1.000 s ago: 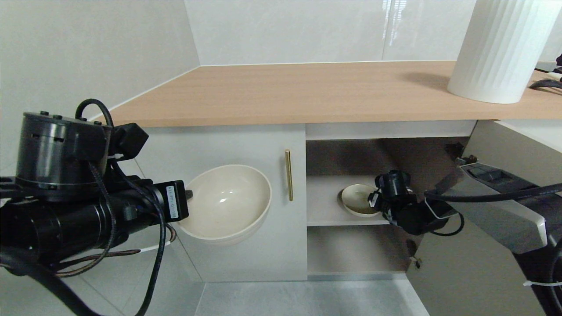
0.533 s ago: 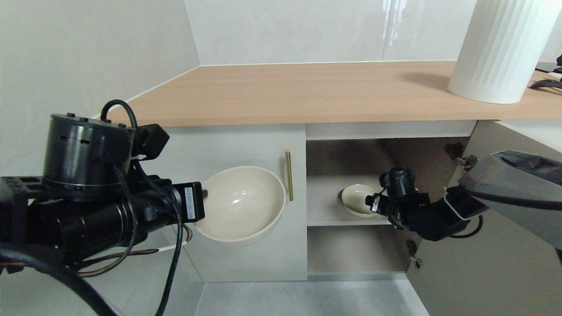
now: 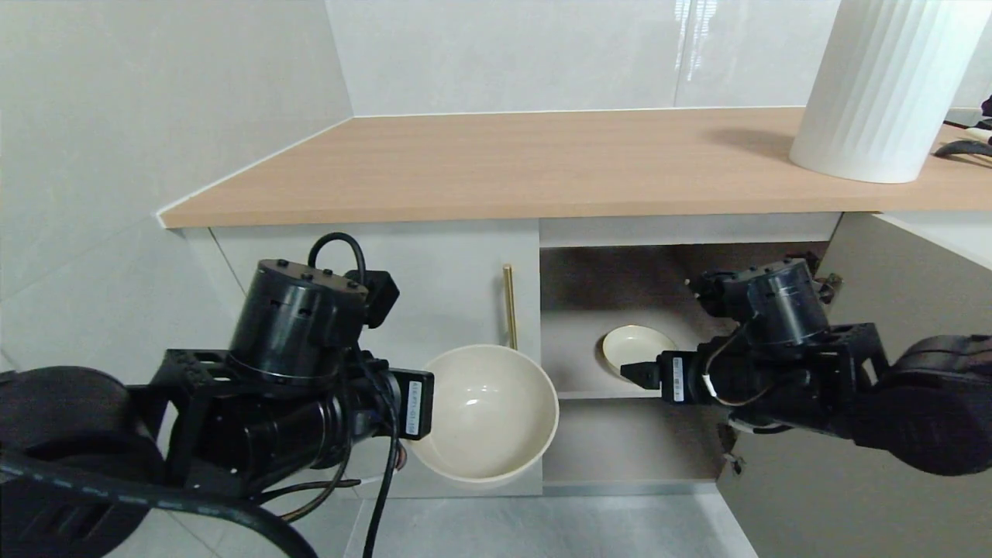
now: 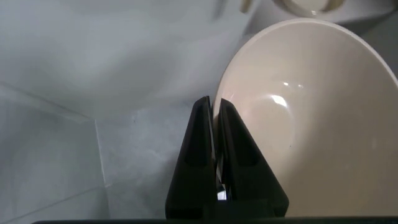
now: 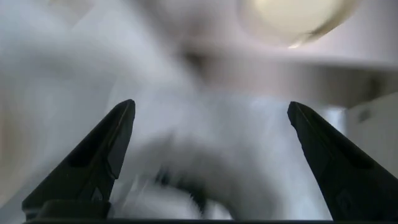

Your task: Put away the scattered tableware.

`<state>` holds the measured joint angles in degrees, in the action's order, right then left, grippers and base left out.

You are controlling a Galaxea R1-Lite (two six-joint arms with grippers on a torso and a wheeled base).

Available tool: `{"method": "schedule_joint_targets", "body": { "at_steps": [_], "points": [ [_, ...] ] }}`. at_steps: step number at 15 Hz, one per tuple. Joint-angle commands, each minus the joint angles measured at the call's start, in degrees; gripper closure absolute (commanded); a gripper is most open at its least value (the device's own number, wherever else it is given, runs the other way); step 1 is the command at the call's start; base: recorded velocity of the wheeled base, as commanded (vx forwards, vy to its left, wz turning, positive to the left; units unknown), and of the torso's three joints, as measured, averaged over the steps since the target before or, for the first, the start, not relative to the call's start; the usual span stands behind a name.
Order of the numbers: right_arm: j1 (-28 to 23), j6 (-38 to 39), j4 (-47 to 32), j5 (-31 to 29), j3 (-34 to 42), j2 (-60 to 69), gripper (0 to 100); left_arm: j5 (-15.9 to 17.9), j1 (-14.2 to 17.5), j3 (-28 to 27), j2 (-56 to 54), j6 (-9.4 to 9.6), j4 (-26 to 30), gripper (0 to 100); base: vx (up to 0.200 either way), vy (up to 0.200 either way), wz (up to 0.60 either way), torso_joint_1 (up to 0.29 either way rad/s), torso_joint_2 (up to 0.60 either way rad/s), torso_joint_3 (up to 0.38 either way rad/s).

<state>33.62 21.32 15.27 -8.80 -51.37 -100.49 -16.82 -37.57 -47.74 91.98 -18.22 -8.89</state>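
1. Counting one small bowl (image 3: 635, 350) as stowed, lying on the cabinet shelf (image 3: 573, 364), left of its middle.
2. Gripping the large cream bowl (image 3: 492, 415) by its rim in the closed left jaws, low before the shut door (image 3: 403, 263), beside the open compartment; shelving not yet done.
3. Holding the right jaws spread and empty by the shelf's front edge, possibly crowding the entry.
4. Noting a ribbed white vase (image 3: 891, 85) at the worktop's (image 3: 504, 163) right end.

You face a wood countertop (image 3: 496, 167) against white walls (image 3: 504, 54); beneath it, a white cabinet (image 3: 372, 256) stands open above grey floor (image 3: 542, 527).
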Motion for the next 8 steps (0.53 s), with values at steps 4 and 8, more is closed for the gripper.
{"method": "schedule_joint_targets", "body": {
  "at_steps": [4, 8],
  "points": [
    [10.4, -0.1, -8.0, 5.5, 0.7, 6.4, 0, -5.1, -6.1, 0.8, 7.6, -0.23, -1.8, 100, 0.0, 0.0, 0.0, 0.0, 0.0, 0.0],
    [12.4, 0.0, -7.9, 5.3, 0.6, 3.0, 0, -5.1, -8.0, 1.1, 7.3, -0.23, -1.8, 100, 0.0, 0.0, 0.0, 0.0, 0.0, 0.0]
  ]
}}
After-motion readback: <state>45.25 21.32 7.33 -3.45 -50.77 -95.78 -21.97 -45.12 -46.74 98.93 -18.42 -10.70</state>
